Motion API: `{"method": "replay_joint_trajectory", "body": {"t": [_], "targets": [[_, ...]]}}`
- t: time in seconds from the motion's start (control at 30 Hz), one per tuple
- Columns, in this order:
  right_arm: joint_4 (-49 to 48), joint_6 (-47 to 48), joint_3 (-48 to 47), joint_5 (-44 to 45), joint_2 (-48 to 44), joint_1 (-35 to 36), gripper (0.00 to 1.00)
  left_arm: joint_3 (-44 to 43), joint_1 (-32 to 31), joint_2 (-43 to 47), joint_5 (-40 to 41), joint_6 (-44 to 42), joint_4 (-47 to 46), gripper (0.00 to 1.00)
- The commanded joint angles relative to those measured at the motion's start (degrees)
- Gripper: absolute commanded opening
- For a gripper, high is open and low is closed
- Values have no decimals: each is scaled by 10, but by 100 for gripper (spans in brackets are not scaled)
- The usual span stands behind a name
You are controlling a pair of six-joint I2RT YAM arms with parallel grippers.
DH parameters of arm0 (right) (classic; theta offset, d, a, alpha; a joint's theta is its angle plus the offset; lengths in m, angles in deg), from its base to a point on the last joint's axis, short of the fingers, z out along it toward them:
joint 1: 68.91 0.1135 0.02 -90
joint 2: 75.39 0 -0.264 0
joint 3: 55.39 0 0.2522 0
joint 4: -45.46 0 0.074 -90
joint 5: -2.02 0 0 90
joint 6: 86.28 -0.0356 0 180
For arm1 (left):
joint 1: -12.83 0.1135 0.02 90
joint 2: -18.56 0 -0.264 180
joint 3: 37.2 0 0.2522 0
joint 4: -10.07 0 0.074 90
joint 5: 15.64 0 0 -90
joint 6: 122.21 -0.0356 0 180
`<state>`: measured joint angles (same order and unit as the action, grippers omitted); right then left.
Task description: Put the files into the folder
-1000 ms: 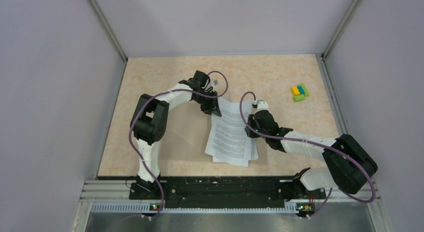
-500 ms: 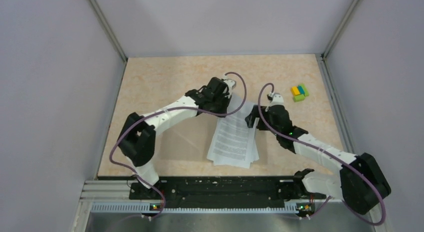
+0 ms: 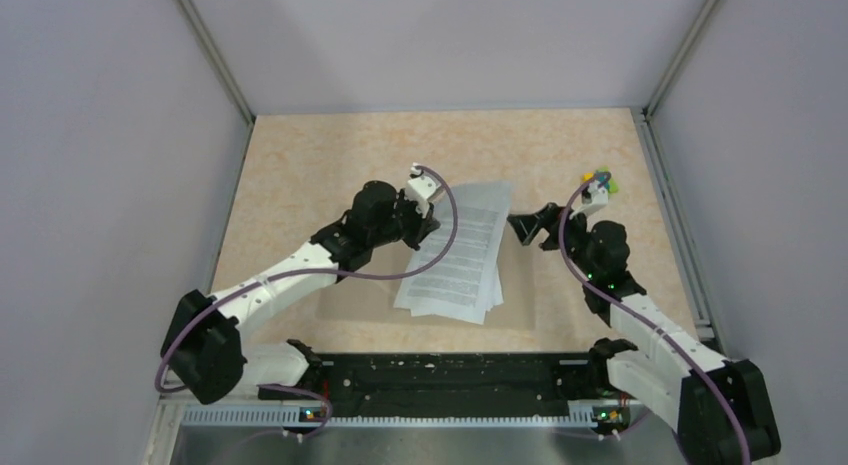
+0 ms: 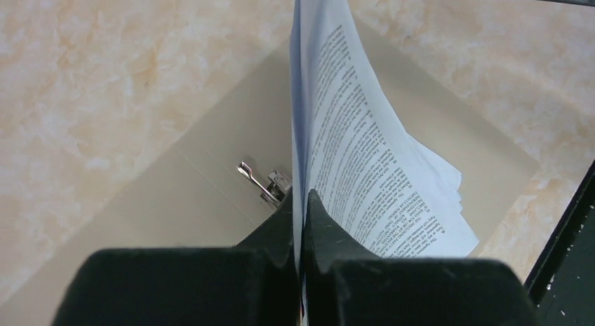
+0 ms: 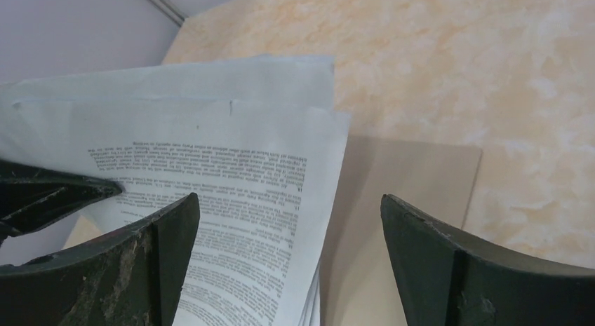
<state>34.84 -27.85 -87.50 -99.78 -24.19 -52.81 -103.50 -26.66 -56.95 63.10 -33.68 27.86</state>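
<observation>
The files (image 3: 462,247) are white printed sheets lying over the open tan folder (image 3: 357,305) at the table's middle. Their far left edge is lifted. My left gripper (image 3: 428,225) is shut on that edge. In the left wrist view the fingers (image 4: 302,200) pinch the sheets (image 4: 365,151) edge-on above the folder (image 4: 203,179), beside its metal clip (image 4: 263,184). My right gripper (image 3: 530,225) stands open just right of the files, holding nothing. The right wrist view shows its wide jaws (image 5: 289,200) over the files' edge (image 5: 231,144) and the folder (image 5: 414,193).
A small yellow, blue and green block cluster (image 3: 601,179) sits at the back right, partly hidden behind my right wrist. Grey walls close in the table on three sides. The black rail (image 3: 440,377) holding the arm bases runs along the near edge.
My right gripper let go of the files, opened wide and pulled back to the right. My left gripper closed on the files' far edge and raised it; the left arm stretched out.
</observation>
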Motion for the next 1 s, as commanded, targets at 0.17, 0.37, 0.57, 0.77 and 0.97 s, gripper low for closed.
{"method": "replay_joint_trajectory", "body": {"t": [0.17, 0.37, 0.57, 0.77, 0.97], "targets": [[-314, -53, -15, -237, 149, -62, 99, 55, 32, 82, -105, -36, -170, 0], [-429, -88, -24, -297, 220, -61, 99, 66, 44, 102, -133, -21, -198, 0], [-406, -48, -39, -261, 241, -60, 98, 80, 51, 109, -163, 1, -235, 0], [-441, -26, -44, -250, 266, -60, 98, 90, 51, 119, -169, -2, -252, 0], [-574, -72, -49, -300, 337, -45, 96, 91, 50, 117, -182, -8, -259, 0]]}}
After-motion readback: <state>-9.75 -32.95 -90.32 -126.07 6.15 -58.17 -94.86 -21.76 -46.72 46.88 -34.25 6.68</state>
